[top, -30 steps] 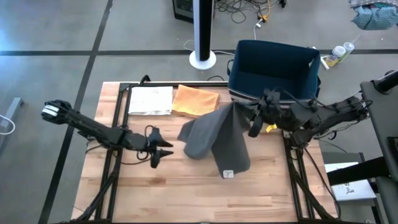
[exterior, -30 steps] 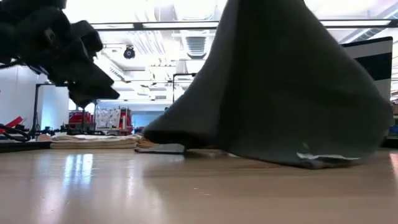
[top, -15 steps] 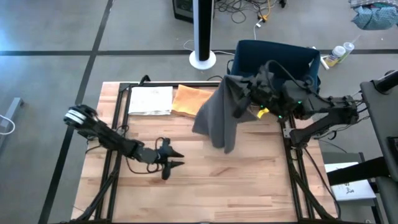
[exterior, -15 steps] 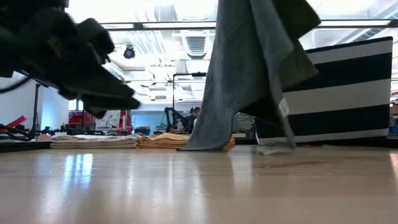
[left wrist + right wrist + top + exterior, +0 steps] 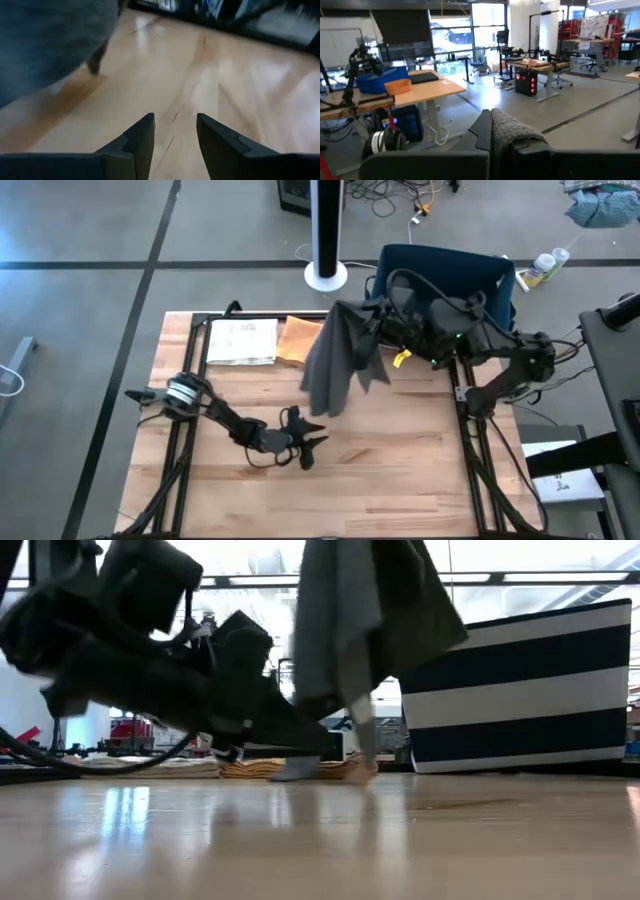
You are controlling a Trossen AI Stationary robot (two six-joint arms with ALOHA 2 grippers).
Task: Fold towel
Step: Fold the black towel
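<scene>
A grey towel [image 5: 335, 360] hangs bunched from my right gripper [image 5: 372, 323], which is raised high over the table's far middle and shut on the towel's top. In the low view the towel [image 5: 360, 620] drops in long folds; its lowest corner [image 5: 296, 768] is near the tabletop, and I cannot tell whether it touches. My left gripper [image 5: 310, 442] is open just above the bare wood at mid-table, nearer than the towel. In its wrist view the left gripper [image 5: 175, 127] has only wood between its fingers, and the towel [image 5: 50, 45] hangs ahead of it. My right gripper pinches a bunched upper part of the towel [image 5: 512, 131] between its two fingers, which point about level toward the table's left. How many layers are caught I cannot tell. The towel hangs slack below the hold, almost all of it off the table.
A folded orange towel [image 5: 300, 340] and a folded white one [image 5: 242, 340] lie at the table's far left. A navy bin with white stripes [image 5: 445, 280] stands at the far right, behind my right arm. The near half of the wooden table [image 5: 400, 480] is bare.
My right gripper has risen and gone toward the table's far left, drawing the towel up; its lower end, which lay spread on the table, now hangs in a narrow bunch. My left gripper has sunk and travelled toward the table's right and near edge.
</scene>
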